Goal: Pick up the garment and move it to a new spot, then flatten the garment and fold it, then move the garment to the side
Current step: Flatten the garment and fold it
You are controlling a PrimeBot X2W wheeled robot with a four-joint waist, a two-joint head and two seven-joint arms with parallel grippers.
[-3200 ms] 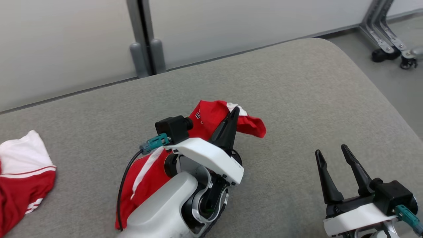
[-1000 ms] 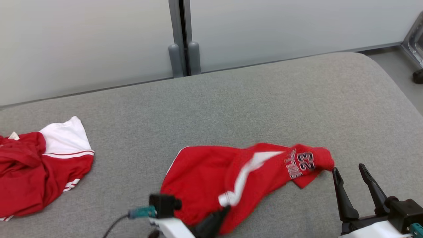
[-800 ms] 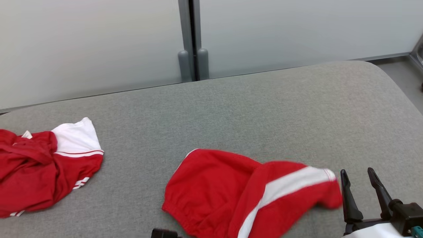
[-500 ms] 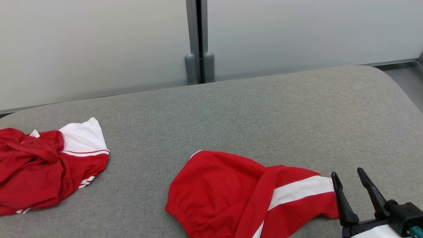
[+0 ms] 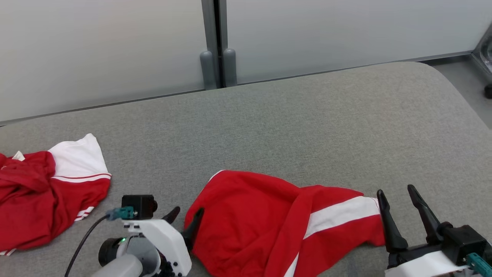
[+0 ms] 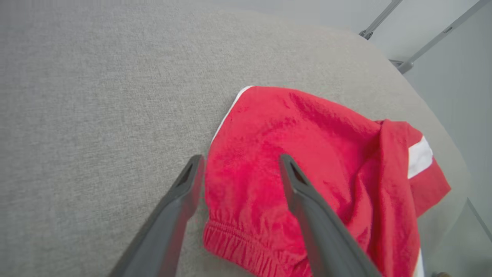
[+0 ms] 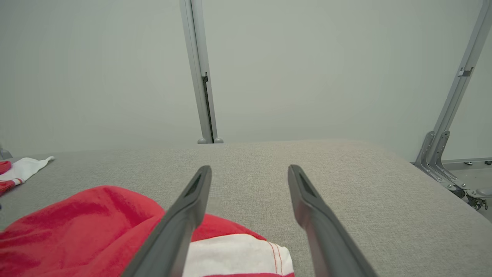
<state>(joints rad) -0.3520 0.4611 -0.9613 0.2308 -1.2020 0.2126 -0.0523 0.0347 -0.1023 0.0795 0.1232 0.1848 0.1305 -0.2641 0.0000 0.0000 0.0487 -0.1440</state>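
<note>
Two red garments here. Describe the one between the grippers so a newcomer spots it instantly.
On the grey padded table, at its near edge between the left gripper and right gripper, lie the red shorts. Unlike the bunched red garment at far left, they show an elastic waistband and one broad white stripe.

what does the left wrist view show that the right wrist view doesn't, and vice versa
Left wrist, not right: the open left gripper over the edge of the red garment, and its elastic waistband. Right wrist, not left: the open right gripper, a second red-and-white garment at far left, the wall post. Both: the red garment, its white stripe, the grey padded table.
</note>
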